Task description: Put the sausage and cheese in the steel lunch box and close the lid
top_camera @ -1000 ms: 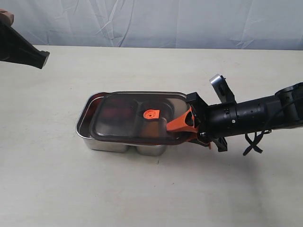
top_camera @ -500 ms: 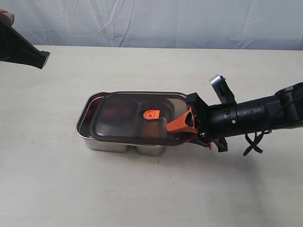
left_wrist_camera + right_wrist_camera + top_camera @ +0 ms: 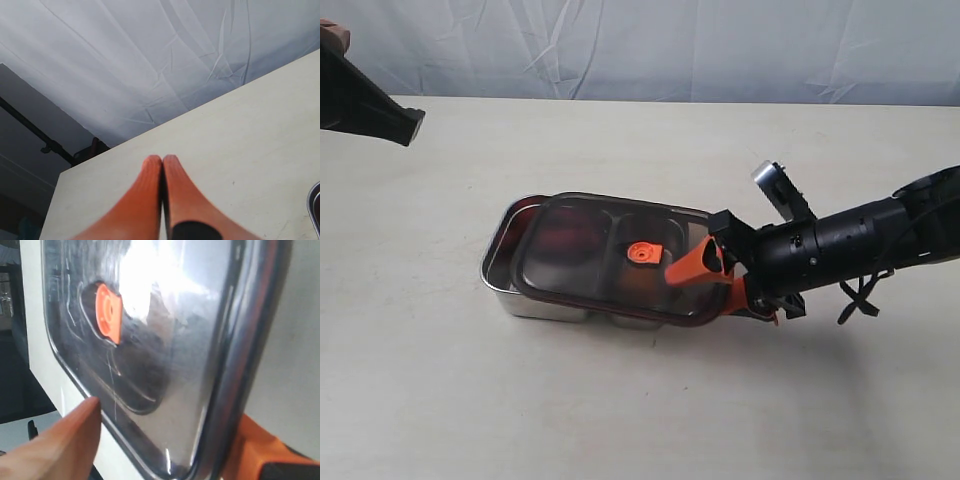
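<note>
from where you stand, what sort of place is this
Probably a robot test bench or lab, not a kitchen: a bare pale table, a wrinkled white cloth backdrop hung behind it, and a black robot arm reaching to a steel lunch box.

There is one steel lunch box [image 3: 498, 262] in the middle of the exterior view, and one lid [image 3: 580, 250] lies on top of it. The lid has one orange valve tab [image 3: 645, 254]. Through the dark lid two compartments can be seen, side by side; the pieces of food inside I cannot count. There are two grippers, the right gripper [image 3: 698, 288] and the left gripper [image 3: 161, 163], each with two orange fingers [image 3: 142, 200]. One table [image 3: 620, 400] is under all.
</note>
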Controlling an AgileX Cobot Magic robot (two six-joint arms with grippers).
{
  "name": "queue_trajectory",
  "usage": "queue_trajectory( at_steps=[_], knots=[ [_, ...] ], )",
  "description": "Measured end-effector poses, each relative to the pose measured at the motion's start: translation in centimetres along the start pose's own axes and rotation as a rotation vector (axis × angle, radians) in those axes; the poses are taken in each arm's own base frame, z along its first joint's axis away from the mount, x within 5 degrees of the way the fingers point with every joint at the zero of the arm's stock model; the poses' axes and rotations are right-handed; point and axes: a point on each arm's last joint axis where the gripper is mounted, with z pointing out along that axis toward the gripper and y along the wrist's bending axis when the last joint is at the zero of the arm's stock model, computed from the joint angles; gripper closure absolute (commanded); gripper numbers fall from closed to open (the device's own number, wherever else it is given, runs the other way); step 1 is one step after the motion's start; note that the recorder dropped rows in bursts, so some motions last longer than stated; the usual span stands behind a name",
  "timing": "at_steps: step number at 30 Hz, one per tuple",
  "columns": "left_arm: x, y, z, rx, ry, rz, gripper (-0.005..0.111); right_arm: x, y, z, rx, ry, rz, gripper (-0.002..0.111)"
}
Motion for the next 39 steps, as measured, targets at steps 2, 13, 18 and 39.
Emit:
queue_trajectory(
  at_steps=[2, 13, 18, 39],
  knots=[
    [0.0, 0.0, 0.0, 0.000, 0.000, 0.000, 0.106, -0.3, 0.2, 0.0, -0.002, -0.005, -0.005, 0.048],
    [0.0, 0.0, 0.0, 0.000, 0.000, 0.002, 0.106, -0.8, 0.2, -0.1, 0.032, -0.005, 0.000, 0.048],
    [0.0, 0.0, 0.0, 0.000, 0.000, 0.004, 0.106, -0.8, 0.0, -0.1, 0.057, -0.007, -0.005, 0.048],
    [-0.1, -0.3, 0.0, 0.031, -0.015, 0.004, 0.106, -2.4, 1.3, -0.4, 0.047, -0.009, 0.111, 0.048]
  ],
)
